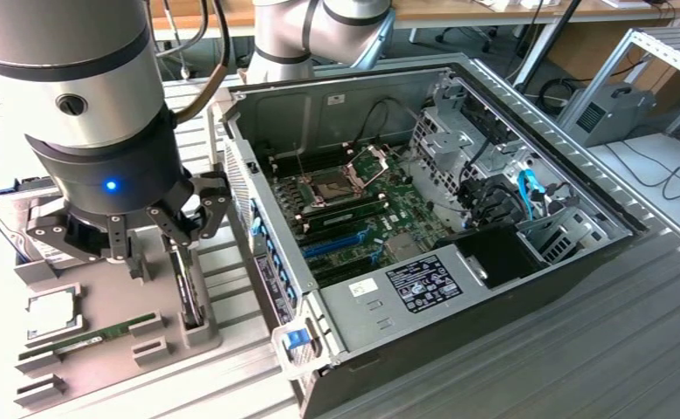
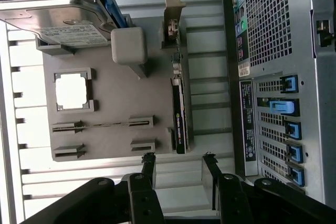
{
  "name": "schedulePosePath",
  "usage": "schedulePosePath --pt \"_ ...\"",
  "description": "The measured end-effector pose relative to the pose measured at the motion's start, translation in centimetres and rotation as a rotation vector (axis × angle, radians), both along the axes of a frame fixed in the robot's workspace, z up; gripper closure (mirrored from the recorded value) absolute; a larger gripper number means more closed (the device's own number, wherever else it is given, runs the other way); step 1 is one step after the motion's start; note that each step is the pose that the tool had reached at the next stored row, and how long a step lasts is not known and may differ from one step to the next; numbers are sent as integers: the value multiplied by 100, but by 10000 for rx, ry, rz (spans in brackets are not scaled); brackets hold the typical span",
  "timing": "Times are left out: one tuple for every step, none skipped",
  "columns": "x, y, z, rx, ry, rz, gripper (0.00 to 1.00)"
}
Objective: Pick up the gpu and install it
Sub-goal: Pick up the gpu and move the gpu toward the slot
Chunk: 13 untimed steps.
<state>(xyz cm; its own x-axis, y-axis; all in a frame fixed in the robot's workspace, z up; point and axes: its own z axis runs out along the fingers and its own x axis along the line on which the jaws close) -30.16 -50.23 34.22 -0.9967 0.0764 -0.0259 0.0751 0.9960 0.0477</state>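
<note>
**Open gripper poised over the gpu on its tray, beside the open computer**

Starting at the exterior view's left, we see a grey holding tray (image 1: pixel 113 301) on the ribbed metal table (image 1: pixel 619 332). A square processor chip (image 1: pixel 51 312) lies flat in one of the tray's recesses. A narrow green memory stick (image 1: pixel 92 337) sits in a slot just beside the chip. In the wrist view, a silver hard drive (image 2: pixel 63 22) with a white label rests at the tray's far end.

Moving right, the arm's gripper (image 1: pixel 159 253) hangs low over the tray. Its jaws are spread wide and hold nothing. The gpu (image 1: pixel 188 301) stands on edge in a slot along the tray's right side, directly below the gripper. In the wrist view the gpu lines up with the gap between the two black fingers (image 2: pixel 148 162), but we cannot tell whether either one touches it.

Further right, the computer case (image 1: pixel 352 301) lies open, showing its motherboard (image 1: pixel 363 205)
</note>
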Motion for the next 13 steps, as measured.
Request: schedulePosePath --pt "0 0 -1 -1 0 0 52" --pt "0 0 -27 0 0 0 52" --pt "0 0 -52 0 0 0 52" --pt "0 0 -53 0 0 0 52" --pt "0 0 -54 -1 0 0 52" --pt "0 0 -57 0 0 0 52" --pt "0 0 -58 0 -1 0 52" --pt "0 0 -61 0 0 0 52" --pt "0 0 -63 -1 0 0 52" --pt "0 0 -66 0 0 -1 52" --pt "0 0 -66 0 1 -1 52" --pt "1 0 -67 -1 1 -1 52" --pt "2 0 -68 0 0 1 52"
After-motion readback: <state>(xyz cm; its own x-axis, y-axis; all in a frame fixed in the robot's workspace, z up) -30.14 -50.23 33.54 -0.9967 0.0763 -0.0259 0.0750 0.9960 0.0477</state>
